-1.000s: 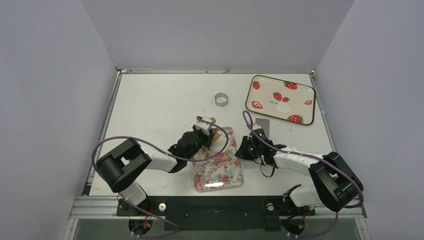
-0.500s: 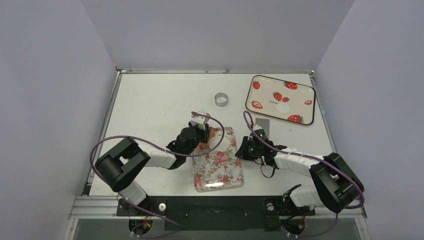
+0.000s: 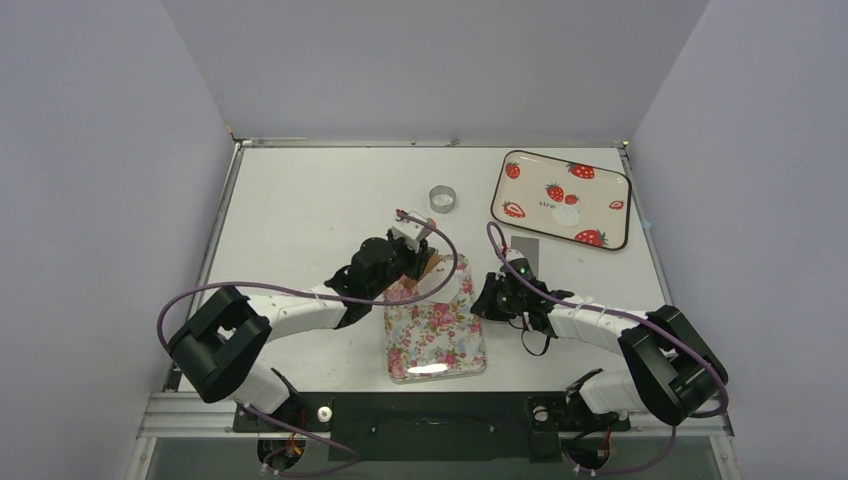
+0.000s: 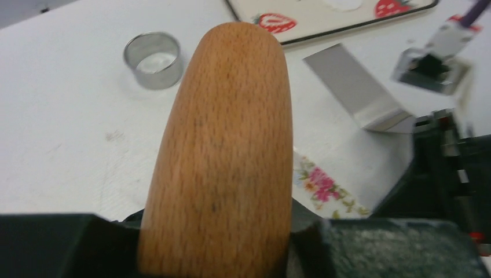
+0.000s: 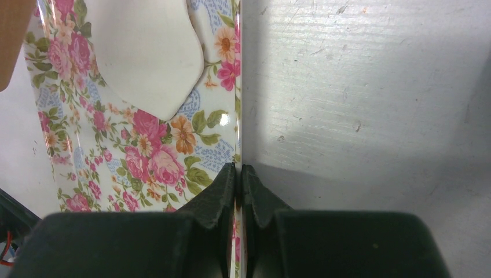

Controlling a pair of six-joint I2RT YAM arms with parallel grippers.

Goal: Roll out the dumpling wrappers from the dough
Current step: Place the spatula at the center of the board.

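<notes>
Left claw: closed round the roller, gripping its middle. The wooden barrel stuck out past the fingers towards the far side.
Roller: brown wood with a rounded tip, over the far left corner of the floral tray. Whether it touched the dough could not be told.
Right claw: pressed together on the right rim of the floral tray, with the thin edge pinched between the two tips.
Dough: a flattened whitish patch with an uneven outline, lying on the far half of the floral tray, just right of the roller.
Floral tray: rose pattern, glossy, on the worktop between the two arms with its long side running near to far.
Ring: a hollow silver band standing on the worktop beyond the floral tray, apart from everything else.
Blade: flat, shiny metal lying on the worktop right of the roller's tip. Its handle was hidden behind the right arm.
Berry tray: cream with strawberries and a dark rim, at the far right of the worktop.
Wrapper: one pale round disc lying flat on the berry tray, near its near edge and well apart from the dough.
</notes>
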